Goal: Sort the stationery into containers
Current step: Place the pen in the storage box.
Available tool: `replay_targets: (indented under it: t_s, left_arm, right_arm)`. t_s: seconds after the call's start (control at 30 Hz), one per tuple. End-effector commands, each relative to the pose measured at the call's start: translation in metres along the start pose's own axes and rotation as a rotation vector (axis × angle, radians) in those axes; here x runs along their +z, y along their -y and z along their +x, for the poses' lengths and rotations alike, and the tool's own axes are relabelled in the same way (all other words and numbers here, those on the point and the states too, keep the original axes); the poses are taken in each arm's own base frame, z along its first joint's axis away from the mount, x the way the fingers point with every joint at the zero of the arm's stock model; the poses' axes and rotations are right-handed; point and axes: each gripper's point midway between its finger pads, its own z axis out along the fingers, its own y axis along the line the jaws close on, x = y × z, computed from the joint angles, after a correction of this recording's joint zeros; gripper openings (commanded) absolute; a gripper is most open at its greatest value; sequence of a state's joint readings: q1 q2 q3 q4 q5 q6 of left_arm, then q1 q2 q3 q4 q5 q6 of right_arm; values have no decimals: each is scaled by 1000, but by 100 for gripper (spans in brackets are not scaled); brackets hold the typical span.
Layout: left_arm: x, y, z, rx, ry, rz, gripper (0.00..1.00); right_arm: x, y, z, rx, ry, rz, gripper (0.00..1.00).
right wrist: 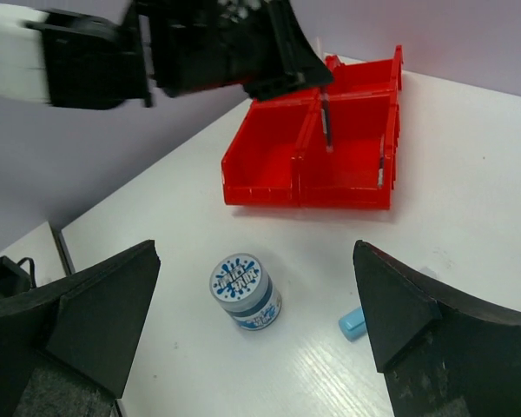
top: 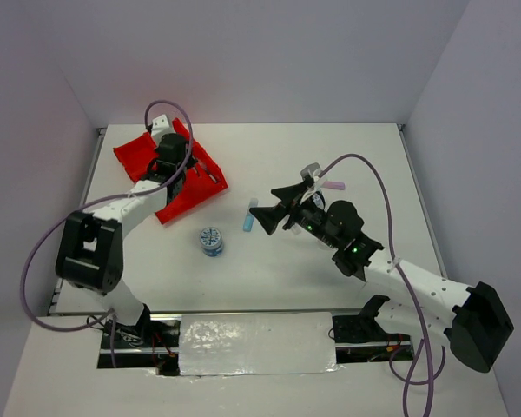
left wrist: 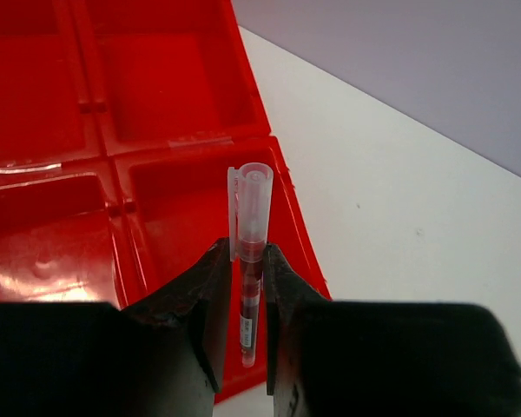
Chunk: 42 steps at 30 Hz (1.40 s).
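Left wrist shows our left gripper (left wrist: 247, 295) pinching the clear pen (left wrist: 250, 261) over the red tray (left wrist: 104, 152); our right gripper (top: 273, 208) gapes wide, and we judge the tub (right wrist: 246, 291), light-blue stick (right wrist: 353, 323) and pink stick (top: 334, 185) still unsorted

White bench (top: 278, 278) carries a red tray (top: 132, 158) far-left; a blue-white tub (top: 212, 241) mid-bench; a light-blue stick (top: 249, 218) near it.

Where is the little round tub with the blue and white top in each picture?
Top external: the tub stands on the table near the middle, below and right of the red tray.
Left wrist: not in it; only the red tray and a held clear pen show.
Right wrist: the tub is low in the middle, in front of the red tray.
Shared landmark: the red tray.
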State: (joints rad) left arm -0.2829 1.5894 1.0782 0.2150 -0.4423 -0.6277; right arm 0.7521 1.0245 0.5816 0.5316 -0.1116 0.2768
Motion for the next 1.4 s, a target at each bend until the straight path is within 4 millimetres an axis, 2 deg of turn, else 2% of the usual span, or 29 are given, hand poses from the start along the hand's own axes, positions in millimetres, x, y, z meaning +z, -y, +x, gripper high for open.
replay_targets:
  t_s: [0.0, 0.03, 0.17, 0.3, 0.37, 0.4, 0.53, 0.63, 0.67, 0.7, 0.73, 0.8, 0.83, 0.87, 0.93, 0.97, 1.0, 1.03, 1.07, 1.1, 1.13, 1.17, 1.23, 1.27, 1.33, 1.37]
  left_arm:
    - [29, 17, -32, -88, 86, 39, 0]
    - [35, 16, -32, -96, 86, 38, 0]
    - [59, 12, -1, -107, 14, 19, 4]
    - [69, 6, 12, -112, 8, 4, 19]
    - [72, 4, 18, -105, -10, -7, 22]
    - [72, 4, 19, -103, -15, -8, 29]
    - [70, -1, 20, -111, -25, -41, 41]
    - [67, 4, 16, -116, -38, -28, 63]
    - [63, 7, 12, -119, -39, -16, 79]
    - [60, 12, 7, -127, -44, -2, 81]
    - [53, 17, -2, -130, -43, 17, 82]
    - [38, 25, -9, -122, -65, 38, 86]
    - [23, 35, -24, -104, -48, 81, 87]
    - [12, 41, -21, -72, -76, 88, 90]
    - [-11, 49, -25, 9, -105, 123, 93]
    - [-21, 54, -15, 46, -153, 135, 93]
    - [-33, 44, 3, 106, -247, 101, 94]
    - [-44, 43, 12, 133, -288, 99, 95]
    - [-56, 43, 34, 175, -349, 99, 99]
    - [-68, 33, 51, 214, -408, 72, 99]
    - [-80, 32, 57, 233, -419, 75, 99]
    - [-94, 28, 83, 279, -465, 76, 99]
    - [-117, 32, 102, 300, -503, 109, 99]
    - [-126, 23, 119, 318, -535, 100, 99]
    - [-140, 24, 133, 330, -553, 121, 99]
    - [-147, 17, 145, 364, -566, 101, 99]
  right_arm:
    - [-4, -17, -36, 4, 102, -56, 100]
    - [-4, -17, -37, 4, 105, -61, 100]
    - [-4, -23, -39, 6, 100, -84, 100]
    - [-5, -23, -40, 6, 104, -87, 100]
    - [-6, -24, -41, 5, 107, -88, 100]
    - [-6, -24, -41, 4, 109, -90, 100]
    - [-8, -26, -43, 6, 116, -96, 100]
    - [-10, -27, -45, 7, 120, -96, 100]
    - [-11, -26, -46, 5, 123, -93, 100]
    - [-12, -27, -48, 6, 126, -93, 100]
    - [-12, -27, -48, 8, 126, -93, 100]
    - [-13, -30, -52, 10, 122, -103, 100]
    - [-14, -31, -53, 13, 124, -104, 100]
    - [-15, -30, -53, 27, 118, -95, 100]
    - [-17, -31, -62, 40, 123, -83, 100]
    - [-17, -32, -65, 53, 117, -77, 100]
    - [-16, -31, -68, 60, 92, -55, 100]
    - [-16, -31, -70, 65, 79, -47, 100]
    - [-16, -32, -71, 72, 51, -37, 100]
    - [-16, -31, -72, 77, 37, -25, 100]
    - [-17, -32, -73, 82, 30, -21, 100]
    - [-18, -32, -73, 90, 8, -14, 100]
    - [-21, -34, -74, 95, -5, -11, 100]
    - [-23, -34, -73, 99, -27, -3, 100]
    - [-25, -38, -72, 96, -51, -17, 100]
    - [-26, -40, -69, 95, -73, -23, 100]
